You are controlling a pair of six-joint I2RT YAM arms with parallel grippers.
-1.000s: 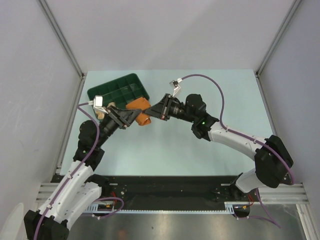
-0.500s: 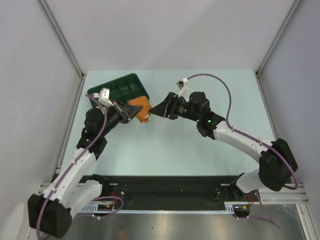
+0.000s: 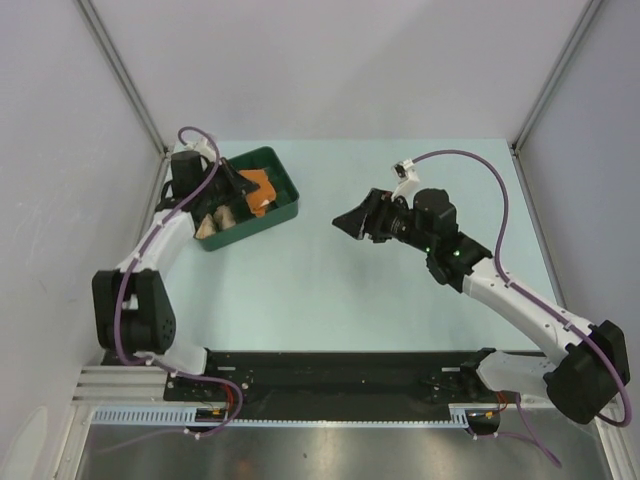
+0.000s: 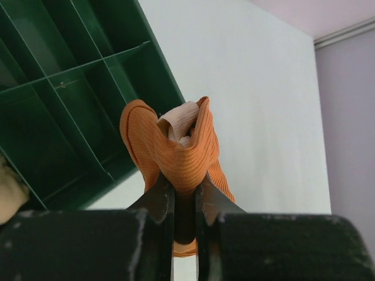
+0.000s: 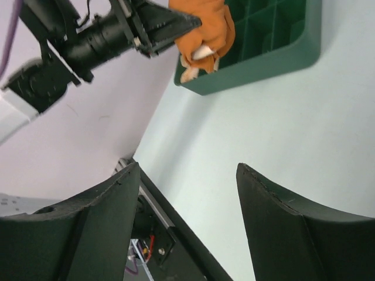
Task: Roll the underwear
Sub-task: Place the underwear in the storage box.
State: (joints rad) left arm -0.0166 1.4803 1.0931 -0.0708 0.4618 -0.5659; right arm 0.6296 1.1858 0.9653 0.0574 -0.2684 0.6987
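The rust-orange underwear (image 4: 183, 151) is a rolled bundle with cream edging showing at its top. My left gripper (image 4: 184, 193) is shut on its lower end and holds it over the right part of the dark green tray (image 4: 58, 88). From above, the orange underwear (image 3: 259, 187) hangs at my left gripper (image 3: 244, 189) above the tray (image 3: 285, 205). Pale rolled underwear (image 3: 220, 219) lies in the tray's near compartments. My right gripper (image 3: 350, 222) stands open and empty over the table's middle. In the right wrist view my right gripper (image 5: 187, 168) faces the orange underwear (image 5: 206, 28).
The tray (image 5: 275, 55) has several divided compartments and sits at the table's far left corner, close to the left wall (image 3: 70, 150). Pale green tabletop (image 3: 400, 290) stretches between the tray and the arm bases. A black rail (image 3: 330, 370) runs along the near edge.
My left gripper shut on the orange underwear and carried it left and back, from the tray's right edge to over the tray. My right gripper opened, let go of it and drew back right.
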